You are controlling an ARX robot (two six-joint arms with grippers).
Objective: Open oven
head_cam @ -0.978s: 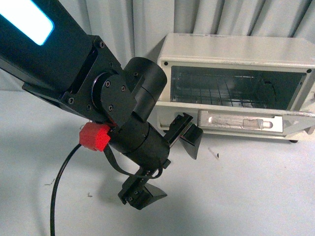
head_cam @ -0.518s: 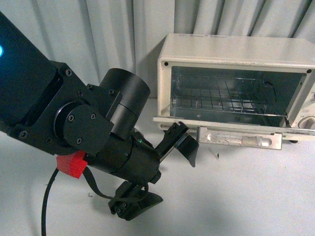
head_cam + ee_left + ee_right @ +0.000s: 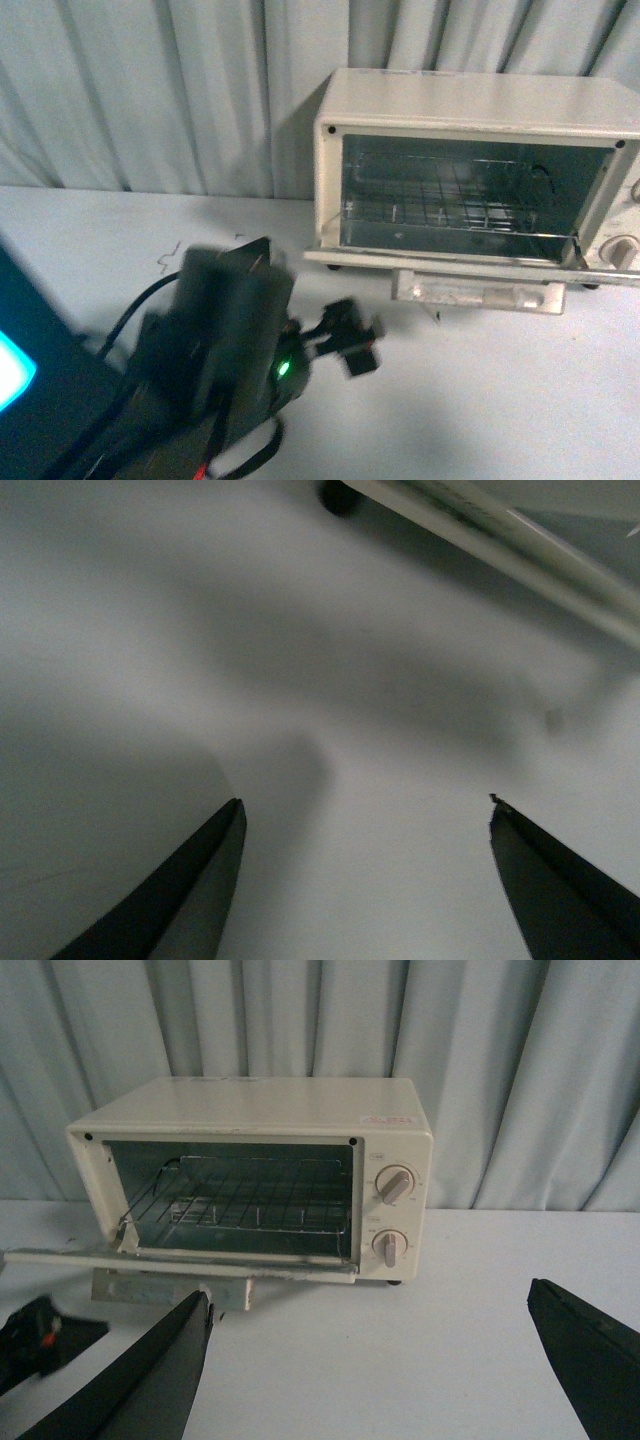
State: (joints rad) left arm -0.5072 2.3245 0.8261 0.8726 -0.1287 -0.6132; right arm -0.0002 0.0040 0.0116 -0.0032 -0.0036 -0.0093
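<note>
- The oven (image 3: 470,170) sits at the back of the bench (image 3: 500,400), and its door (image 3: 450,262) is most of the way down, so it looks mostly open.
- The left gripper (image 3: 345,340) hangs near the door, fingers apart, holding nothing.
- The right gripper (image 3: 380,1370) has its fingers wide apart too.
- A careless swing could bump the door.

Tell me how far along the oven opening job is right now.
It looks nearly done: the oven door is most of the way down, exposing the wire rack. The left gripper sits open, apart from the door and holding nothing; the right gripper is open too. The door still has to be lowered fully.
</note>
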